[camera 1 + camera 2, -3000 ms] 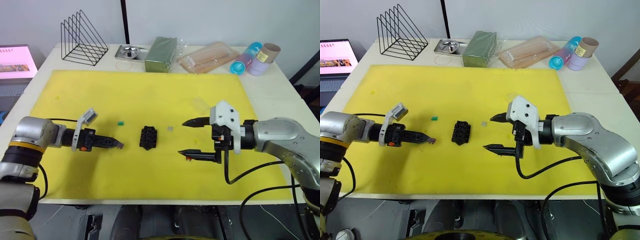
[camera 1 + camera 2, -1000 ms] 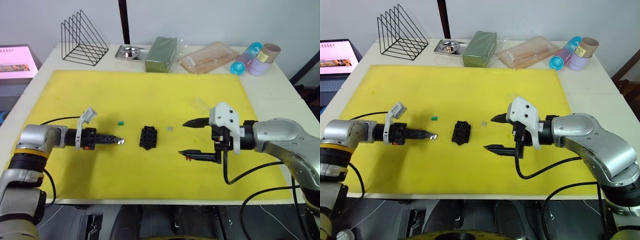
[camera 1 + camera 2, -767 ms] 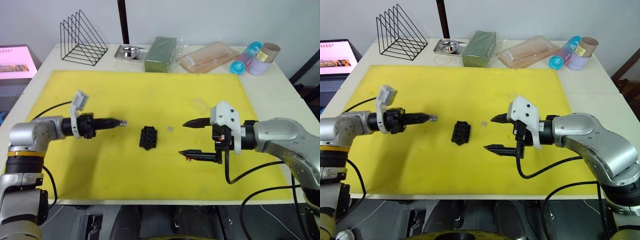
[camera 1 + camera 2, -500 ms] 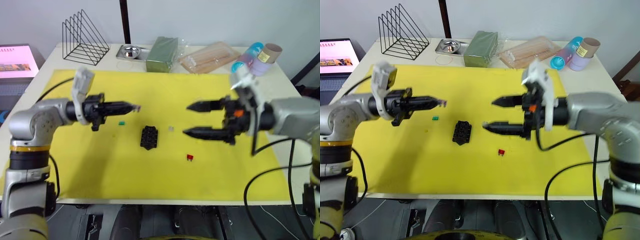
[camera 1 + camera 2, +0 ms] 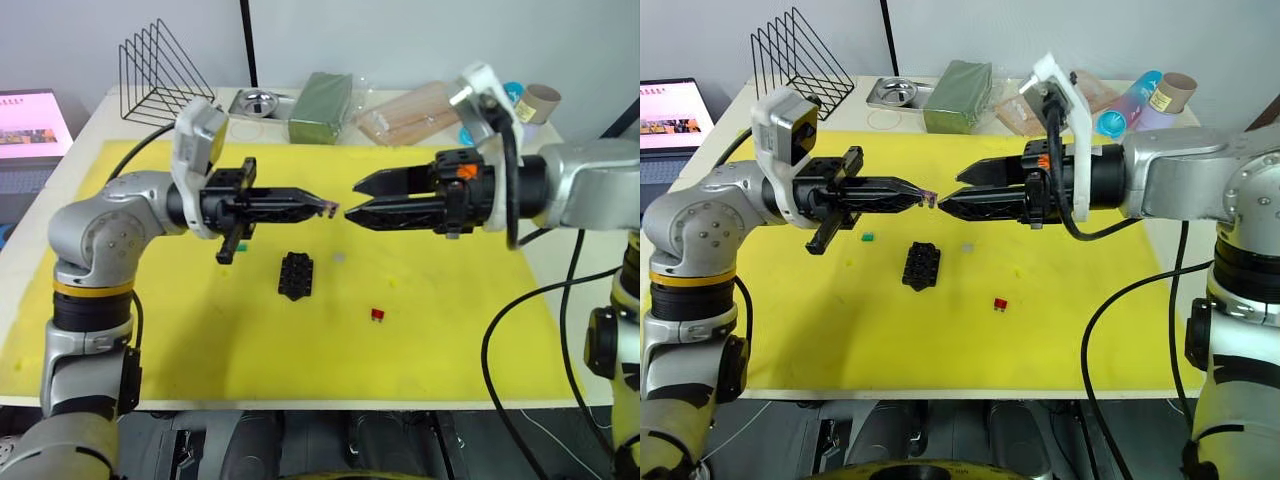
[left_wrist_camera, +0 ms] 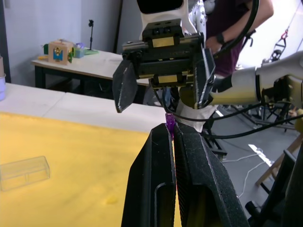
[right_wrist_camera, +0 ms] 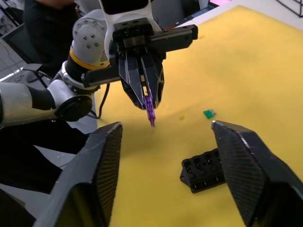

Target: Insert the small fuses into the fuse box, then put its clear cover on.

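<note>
My left gripper (image 5: 325, 207) is shut on the purple fuse (image 5: 930, 198) and holds it in the air above the yellow mat (image 5: 200, 340). My right gripper (image 5: 353, 200) is open and faces it tip to tip, its fingers just short of the purple fuse (image 7: 150, 111) without touching it. Below on the mat sits the black fuse box (image 5: 297, 275). A green fuse (image 5: 867, 237) lies to its left, a pale fuse (image 5: 967, 246) just behind it to the right, and a red fuse (image 5: 378, 314) in front of it to the right. The clear cover (image 6: 24, 172) lies on the mat.
Behind the mat stand a wire rack (image 5: 165, 70), a steel tray (image 5: 258, 102), a large green block (image 5: 322, 107), a clear bag of sticks (image 5: 415, 112) and some cups (image 5: 530, 100). A laptop (image 5: 30, 120) is at far left. A person (image 6: 236, 28) stands beyond the table.
Both arms have risen off the mat and come together over the fuse box. The right gripper's jaws have narrowed. The red fuse now lies bare on the mat.
</note>
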### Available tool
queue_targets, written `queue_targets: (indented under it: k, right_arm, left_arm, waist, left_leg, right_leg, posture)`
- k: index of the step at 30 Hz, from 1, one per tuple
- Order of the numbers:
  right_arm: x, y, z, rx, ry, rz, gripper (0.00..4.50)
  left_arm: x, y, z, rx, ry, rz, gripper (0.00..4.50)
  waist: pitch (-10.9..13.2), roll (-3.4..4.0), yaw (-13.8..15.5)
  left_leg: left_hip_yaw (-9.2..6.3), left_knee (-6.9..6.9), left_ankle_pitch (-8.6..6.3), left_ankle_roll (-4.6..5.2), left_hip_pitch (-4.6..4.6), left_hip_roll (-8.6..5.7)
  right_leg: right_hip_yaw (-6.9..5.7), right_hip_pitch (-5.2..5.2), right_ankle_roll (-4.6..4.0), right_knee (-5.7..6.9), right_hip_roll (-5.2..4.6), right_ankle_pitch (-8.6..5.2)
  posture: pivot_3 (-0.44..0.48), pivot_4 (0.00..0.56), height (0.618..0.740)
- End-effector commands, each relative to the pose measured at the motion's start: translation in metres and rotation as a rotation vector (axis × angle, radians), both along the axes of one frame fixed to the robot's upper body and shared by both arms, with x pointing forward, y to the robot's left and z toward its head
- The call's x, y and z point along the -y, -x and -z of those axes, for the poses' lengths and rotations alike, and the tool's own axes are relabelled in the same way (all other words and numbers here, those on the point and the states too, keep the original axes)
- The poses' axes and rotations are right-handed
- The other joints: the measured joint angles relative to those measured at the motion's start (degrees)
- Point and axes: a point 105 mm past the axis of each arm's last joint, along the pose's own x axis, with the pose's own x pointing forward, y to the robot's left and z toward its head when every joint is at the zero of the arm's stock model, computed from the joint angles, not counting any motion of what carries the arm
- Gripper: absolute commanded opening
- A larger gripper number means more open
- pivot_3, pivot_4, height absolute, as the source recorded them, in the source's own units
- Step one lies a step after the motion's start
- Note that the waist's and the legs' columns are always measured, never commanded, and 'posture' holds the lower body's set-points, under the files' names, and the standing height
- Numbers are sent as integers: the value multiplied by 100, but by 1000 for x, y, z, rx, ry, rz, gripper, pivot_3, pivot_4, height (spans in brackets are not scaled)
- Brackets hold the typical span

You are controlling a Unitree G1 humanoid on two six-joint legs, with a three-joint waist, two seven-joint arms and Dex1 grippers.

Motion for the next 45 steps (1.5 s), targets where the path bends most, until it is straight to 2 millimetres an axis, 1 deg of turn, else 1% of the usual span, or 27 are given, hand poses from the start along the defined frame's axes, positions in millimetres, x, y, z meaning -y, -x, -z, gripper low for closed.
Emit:
queue_targets:
  k: [1,3,5,7,9,18,38,41,44,45]
  right_arm:
    - [-5,5,-7,17,-12,-26,3275]
    - [-7,5,-5,13,-10,-29,3275]
    - [-10,4,-2,7,-5,-27,2936]
    - [-11,4,-1,1,-3,-28,2401]
    - [-11,5,-1,-2,-6,-34,1684]
    - [-11,9,-4,-12,-20,-55,1684]
    - [-12,6,1,-26,-13,-32,1684]
    - [-13,5,0,-25,-18,-30,1106]
    - [-13,5,0,-24,-17,-30,82]
    - [-13,5,1,-22,-14,-30,33]
  left_arm:
    - [1,2,-6,51,9,4,0]
    - [2,1,-5,50,16,-3,0]
    - [1,0,-3,51,12,-6,0]
    - [1,0,-2,54,10,-8,0]
    - [1,-1,-1,56,9,-9,0]
    - [-1,-1,3,63,-9,-6,0]
    - [1,-2,2,62,0,-3,0]
    - [2,-3,3,57,2,-5,0]
    - [2,-2,4,57,-1,-3,0]
    - [2,-2,4,56,0,-4,0]
  waist:
    - [0,0,-8]
    - [0,0,-11]
    - [0,0,-12]
    - [0,0,-12]
    - [0,0,-9]
    - [0,0,-10]
    - [0,0,-10]
    - [0,0,-10]
    - [0,0,-9]
    - [0,0,-10]
  left_leg:
    - [0,0,0,0,-1,0]
    - [0,0,0,0,-1,1]
    - [0,0,0,0,-3,1]
    - [0,0,0,0,-3,1]
    - [0,-1,0,0,-4,1]
    - [0,0,0,0,-16,1]
    - [-1,0,0,0,-28,2]
    - [-1,0,0,0,-29,2]
    - [-1,0,0,0,-29,2]
    - [-1,0,0,0,-29,2]
  right_leg:
    - [0,-1,0,0,0,0]
    - [0,-2,0,0,1,0]
    - [0,-4,0,0,1,0]
    - [0,-4,0,0,2,0]
    - [0,-5,0,0,2,0]
    - [-1,-15,0,0,2,0]
    - [0,-29,0,0,2,0]
    - [0,-30,0,0,2,0]
    - [0,-30,0,0,2,0]
    - [0,-30,0,0,1,0]
  posture:
    - [0,150,740]
    - [0,150,740]
    - [0,150,740]
    - [0,150,740]
    - [0,150,740]
    - [0,150,740]
    - [0,150,740]
    - [0,150,740]
    - [0,150,740]
    - [0,150,740]
